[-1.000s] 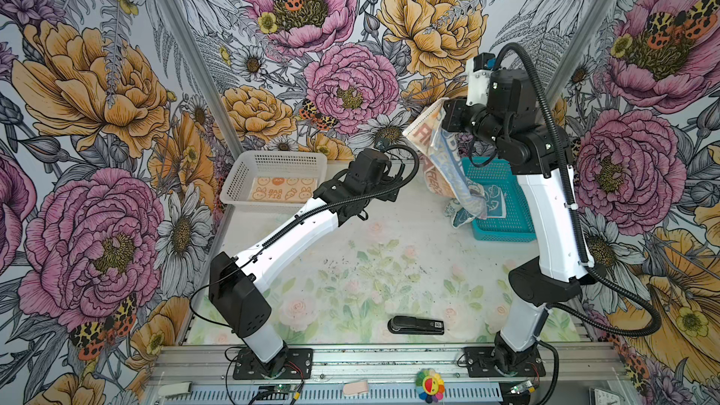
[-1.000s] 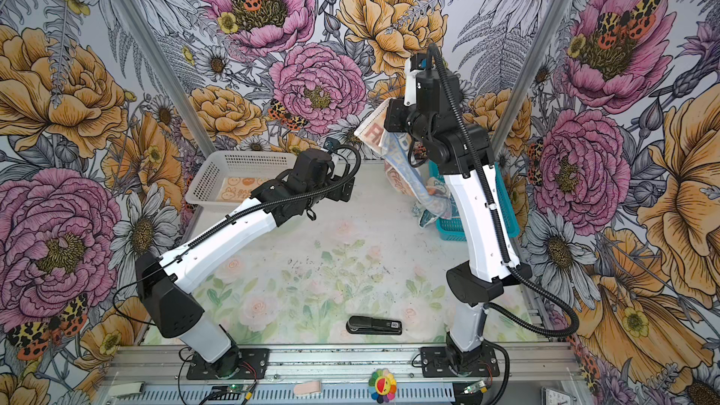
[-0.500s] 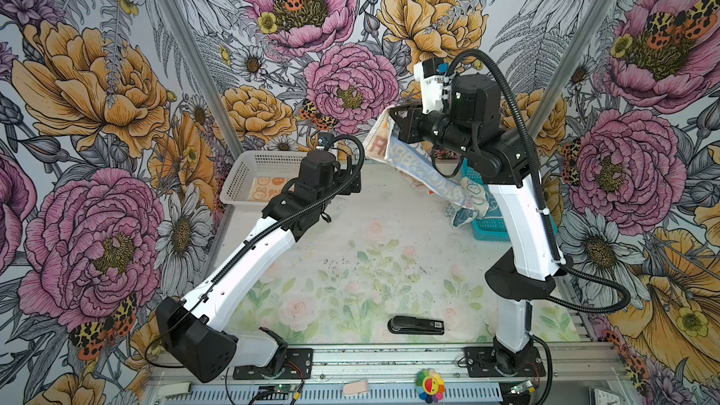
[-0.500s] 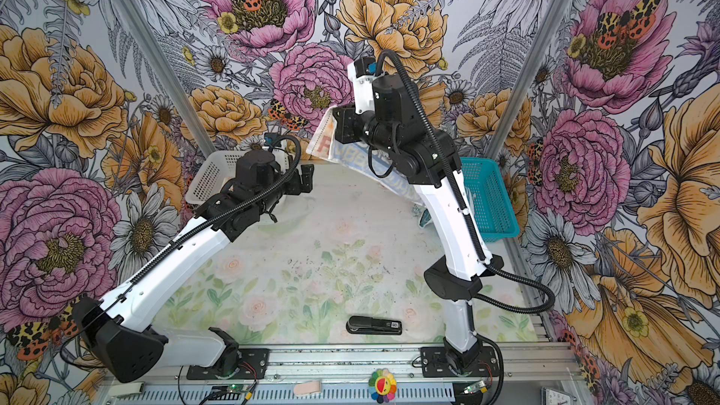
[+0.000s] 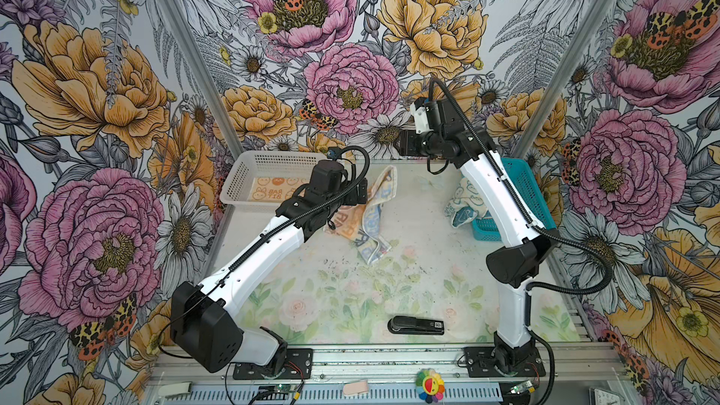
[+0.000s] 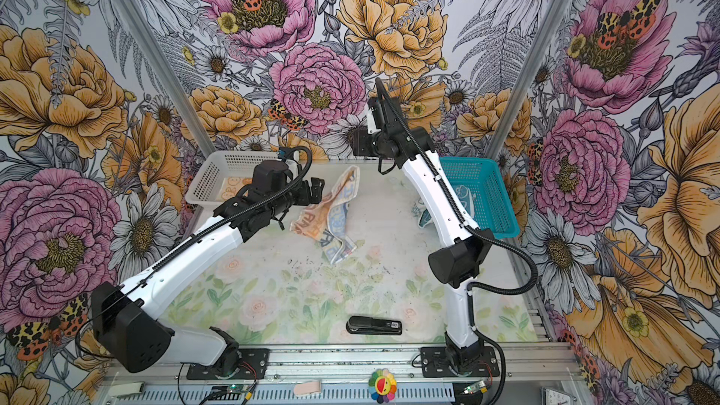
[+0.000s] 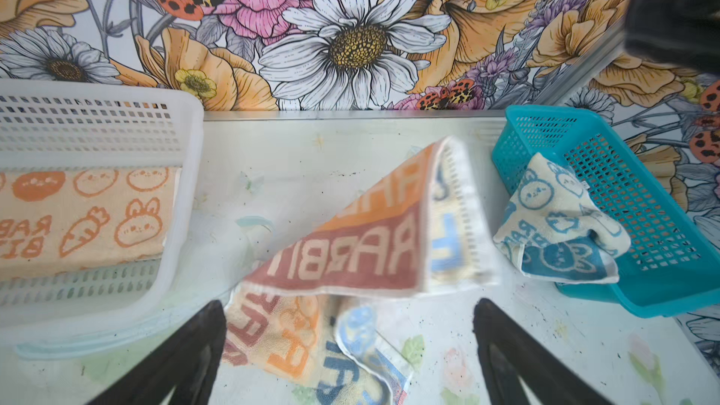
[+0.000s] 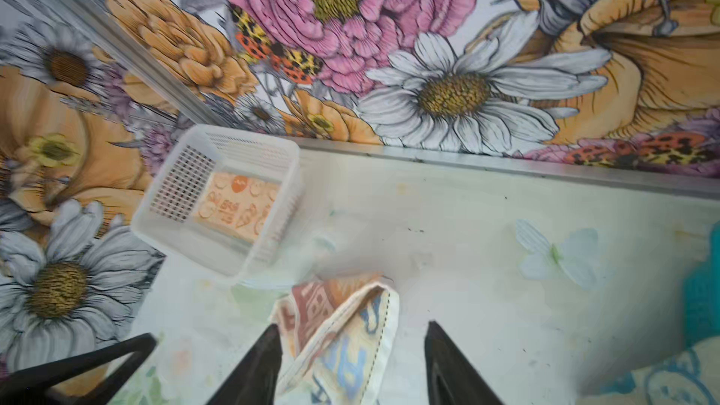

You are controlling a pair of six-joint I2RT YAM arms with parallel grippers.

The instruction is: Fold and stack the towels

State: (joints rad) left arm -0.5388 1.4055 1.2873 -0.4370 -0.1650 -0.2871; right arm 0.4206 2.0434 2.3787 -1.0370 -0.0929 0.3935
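At the far left of the table [image 5: 350,286], a white basket [image 5: 233,185] [image 6: 206,177] is seen, and a folded orange towel [image 5: 276,188] [image 6: 233,187] [image 7: 85,216] [image 8: 237,204] is laid flat inside it. Just right of it, the left gripper [image 5: 360,192] [image 6: 313,190] [image 7: 349,307] is held low over the table with its jaws spread wide and nothing between them. A striped towel [image 5: 370,220] [image 6: 335,212] [image 7: 350,259] [image 8: 343,329] printed "RABBIT" is found crumpled on the table just beside that gripper, with one corner raised toward the back wall; in the left wrist view it is blurred. Further right and higher, near the back edge, the right gripper [image 5: 401,146] [image 6: 356,146] [image 8: 352,327] is seen with its fingers parted; nothing is clamped by it, and in both top views it is kept apart from the raised corner of the striped towel. At the right, a blue towel [image 5: 465,204] [image 6: 422,212] [image 7: 557,224] is draped over the left wall of a teal basket [image 5: 522,185] [image 6: 487,196] [image 7: 643,204], partly inside and partly hanging out toward the table. A black stapler [image 5: 416,325] [image 6: 375,325] is seen lying near the front edge, well apart from all three towels
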